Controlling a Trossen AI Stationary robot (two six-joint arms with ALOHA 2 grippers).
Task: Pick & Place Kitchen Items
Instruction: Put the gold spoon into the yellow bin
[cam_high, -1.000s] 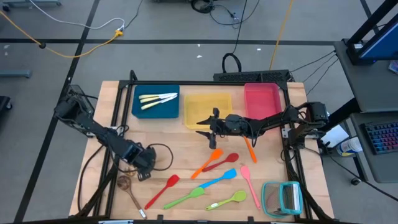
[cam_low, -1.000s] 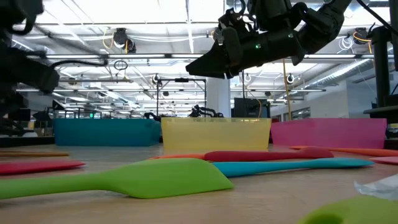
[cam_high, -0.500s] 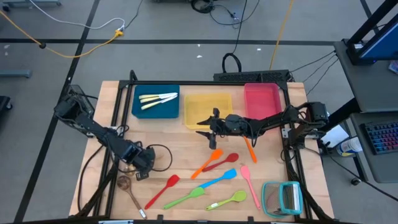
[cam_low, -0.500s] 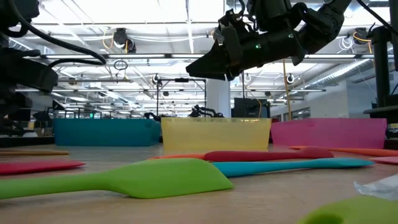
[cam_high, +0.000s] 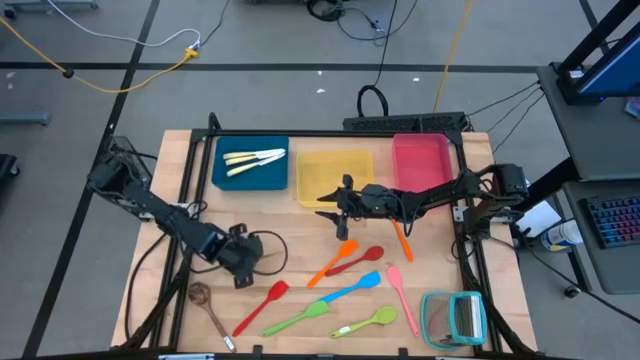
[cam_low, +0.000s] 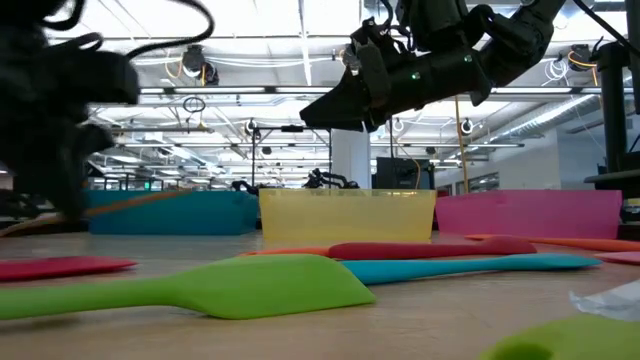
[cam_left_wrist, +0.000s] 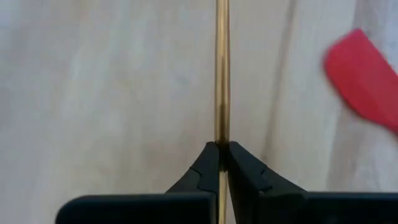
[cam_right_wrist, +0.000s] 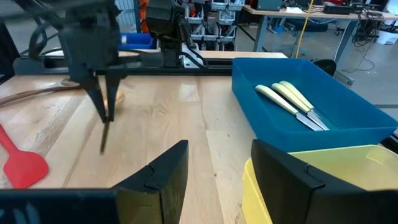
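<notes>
**Utensils on the table, a thin wooden stick pinched in the left claw**

High view: utensils lie spread over the front of the table: a red spatula, an orange spatula, a red spoon, a blue spatula, a green spatula, a green spoon and a pink spatula. At the back stand three trays. The blue tray holds pale-handled knives; the yellow tray and the pink tray show nothing inside. A teal rack sits at the front right corner. The left gripper is near the red spatula, and a wooden spoon lies to the left of it toward the front edge. The right gripper hangs by the front wall of the yellow tray.

Low view: the three trays stand in a row behind the green spatula. The left gripper holds a thin wooden stick tilted, one end raised off the table. The right gripper hangs above the yellow tray.

Left wrist view: the fingers are pressed together on the thin wooden stick; the red spatula lies just beside.

Right wrist view: the right gripper has its jaws spread with nothing between them. Beyond lie the knives in the blue tray.
</notes>
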